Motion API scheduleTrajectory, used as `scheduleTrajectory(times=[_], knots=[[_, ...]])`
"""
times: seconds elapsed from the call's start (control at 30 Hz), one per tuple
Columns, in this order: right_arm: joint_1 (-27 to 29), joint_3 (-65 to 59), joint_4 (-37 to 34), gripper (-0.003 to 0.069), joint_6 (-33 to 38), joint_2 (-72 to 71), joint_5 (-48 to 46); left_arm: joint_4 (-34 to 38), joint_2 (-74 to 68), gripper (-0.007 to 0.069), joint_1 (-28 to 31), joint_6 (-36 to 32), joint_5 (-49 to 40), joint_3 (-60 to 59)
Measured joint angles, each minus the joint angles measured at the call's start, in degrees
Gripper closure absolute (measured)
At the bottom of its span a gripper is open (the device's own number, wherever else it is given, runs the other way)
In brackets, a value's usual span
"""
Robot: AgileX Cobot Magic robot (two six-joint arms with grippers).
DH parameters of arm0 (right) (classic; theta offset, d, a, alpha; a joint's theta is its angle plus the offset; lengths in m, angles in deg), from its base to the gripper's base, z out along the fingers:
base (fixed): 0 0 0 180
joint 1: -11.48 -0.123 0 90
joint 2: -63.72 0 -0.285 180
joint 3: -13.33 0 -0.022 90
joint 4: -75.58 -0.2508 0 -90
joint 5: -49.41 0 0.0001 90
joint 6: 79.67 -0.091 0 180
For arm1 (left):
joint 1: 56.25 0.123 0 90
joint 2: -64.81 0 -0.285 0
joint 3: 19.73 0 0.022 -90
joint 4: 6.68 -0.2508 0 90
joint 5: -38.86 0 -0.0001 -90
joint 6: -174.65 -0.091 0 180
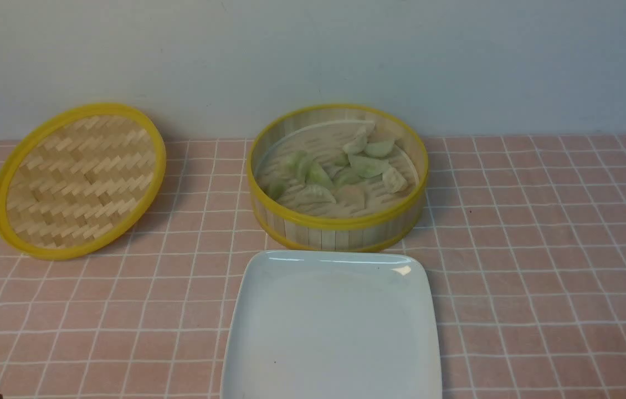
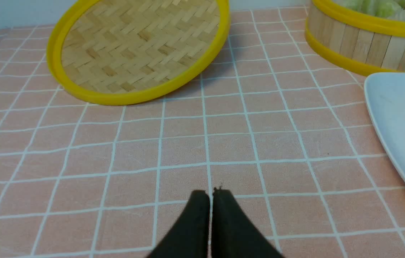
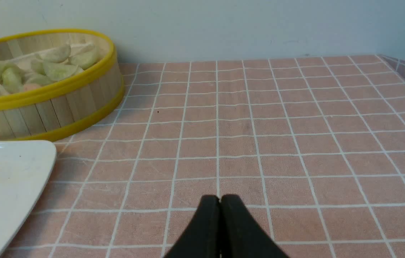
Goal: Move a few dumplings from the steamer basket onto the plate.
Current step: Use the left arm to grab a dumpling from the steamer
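The steamer basket [image 1: 340, 224] stands at the back middle of the table, with several pale green dumplings [image 1: 367, 165] and a beige one inside. In front of it lies the white square plate [image 1: 268, 310], bare. The left wrist view shows my left gripper [image 2: 211, 193] shut and empty over the cloth, the plate's edge [image 2: 399, 118] and the basket [image 2: 360, 44] off to one side. My right gripper [image 3: 219, 198] is shut and empty too, with the basket [image 3: 55, 107] and dumplings [image 3: 57, 70] beyond the plate's corner [image 3: 5, 172]. Only the tip of my left gripper shows in the front view.
The flat woven lid [image 1: 77, 180] with a yellow rim leans at the back left, also seen as the lid [image 2: 138, 50] ahead of my left gripper. A pink checked cloth [image 1: 540, 233] covers the table. A pale wall [image 1: 313, 55] rises behind it.
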Motion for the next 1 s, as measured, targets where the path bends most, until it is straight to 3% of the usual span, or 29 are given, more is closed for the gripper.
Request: scheduleTrajectory(times=[0.53, 0.67, 0.83, 1.0], knots=[[0.0, 0.0, 0.0, 0.0673, 0.0, 0.0, 0.0, -0.3, 0.0, 0.0631, 0.0, 0.0, 0.3, 0.0], [0.0, 0.0, 0.0, 0.0673, 0.0, 0.0, 0.0, 2.4, 0.0, 0.0631, 0.0, 1.9, 3.3, -0.1], [0.0, 0.0, 0.0, 0.0673, 0.0, 0.0, 0.0, 18.3, 0.0, 0.0631, 0.0, 9.7, 18.2, -0.1], [0.0, 0.0, 0.0, 0.0673, 0.0, 0.0, 0.0, 27.8, 0.0, 0.0631, 0.0, 14.7, 35.4, 0.2]])
